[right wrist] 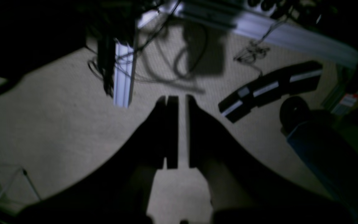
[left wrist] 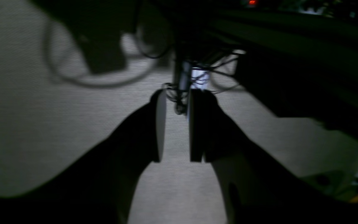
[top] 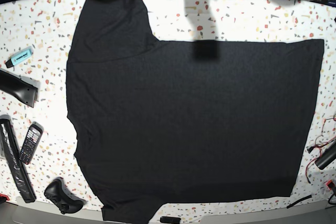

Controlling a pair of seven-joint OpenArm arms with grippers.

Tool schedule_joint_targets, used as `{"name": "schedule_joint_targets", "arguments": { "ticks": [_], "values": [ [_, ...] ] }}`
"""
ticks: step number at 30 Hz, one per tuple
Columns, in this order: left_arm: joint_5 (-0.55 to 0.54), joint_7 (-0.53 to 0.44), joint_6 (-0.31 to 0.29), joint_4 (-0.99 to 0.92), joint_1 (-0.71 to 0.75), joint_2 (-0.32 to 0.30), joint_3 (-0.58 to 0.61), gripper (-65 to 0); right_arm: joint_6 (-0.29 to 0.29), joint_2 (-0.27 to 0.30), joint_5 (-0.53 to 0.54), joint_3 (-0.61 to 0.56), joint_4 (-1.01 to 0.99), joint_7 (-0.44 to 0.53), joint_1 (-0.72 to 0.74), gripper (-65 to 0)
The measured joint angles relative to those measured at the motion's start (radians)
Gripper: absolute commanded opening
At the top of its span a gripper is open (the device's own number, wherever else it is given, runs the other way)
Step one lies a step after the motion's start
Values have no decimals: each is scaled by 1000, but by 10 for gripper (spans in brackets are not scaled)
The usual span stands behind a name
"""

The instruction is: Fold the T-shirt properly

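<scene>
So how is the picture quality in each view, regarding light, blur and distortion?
Left wrist view: dark and blurred, the left gripper only a black outline against the pale floor. Right wrist view: also dim and soft, the right gripper a silhouette. Base view: bright and sharp, edges bent by the wide lens, with a square shadow on the T-shirt.

Large black cloth T-shirt: matt, soft weave, plain, lying smooth with faint wrinkles. White speckled terrazzo-look tabletop: smooth, slight sheen, red, grey and ochre flecks. Small black plastic game controller: semi-gloss. Turquoise plastic highlighter pen: glossy. Pale beige carpet floor: rough, fine-grained texture, matt. Silvery aluminium profile leg: brushed metal, dull shine. Left claw and right claw: dark, matt fingers, blurred.
</scene>
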Motion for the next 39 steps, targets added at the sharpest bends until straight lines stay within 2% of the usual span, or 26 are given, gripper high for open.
{"name": "schedule_joint_targets", "arguments": {
  "ticks": [4, 8, 12, 18, 22, 26, 29, 33, 36, 39],
  "values": [
    [-25, 21, 1, 75, 33, -18, 29, -525, -1, 26, 64, 0, 131, -7, -83, -605],
    [-45, 52, -1, 174, 99, -54, 92, -525, 0, 54, 70, 0, 264, -52, -153, -605],
    [-45, 72, 1, 309, 179, -92, 111, -525, -2, 91, 71, 0, 409, -53, -234, -605],
    [-120, 127, -2, 511, 278, -167, 113, -525, -1, 179, 72, 0, 634, -81, -374, -605],
    [-125, 175, -1, 632, 329, -223, 111, -525, 0, 247, 71, 0, 793, -98, -470, -605],
    [-124, 191, 3, 743, 373, -261, 111, -525, 4, 317, 72, 0, 966, -203, -554, -605],
    [-105, 202, 6, 814, 399, -288, 111, -525, 3, 377, 54, 1, 1083, -272, -595, -605],
    [-37, 235, 6, 900, 408, -318, 109, -525, 2, 432, -32, 1, 1217, -331, -616, -606],
    [-5, 250, 7, 958, 408, -352, 109, -525, 2, 469, -109, 1, 1302, -343, -616, -606],
    [43, 251, 36, 1012, 408, -390, 109, -525, -12, 505, -176, 1, 1373, -353, -616, -606]
  ]
}}
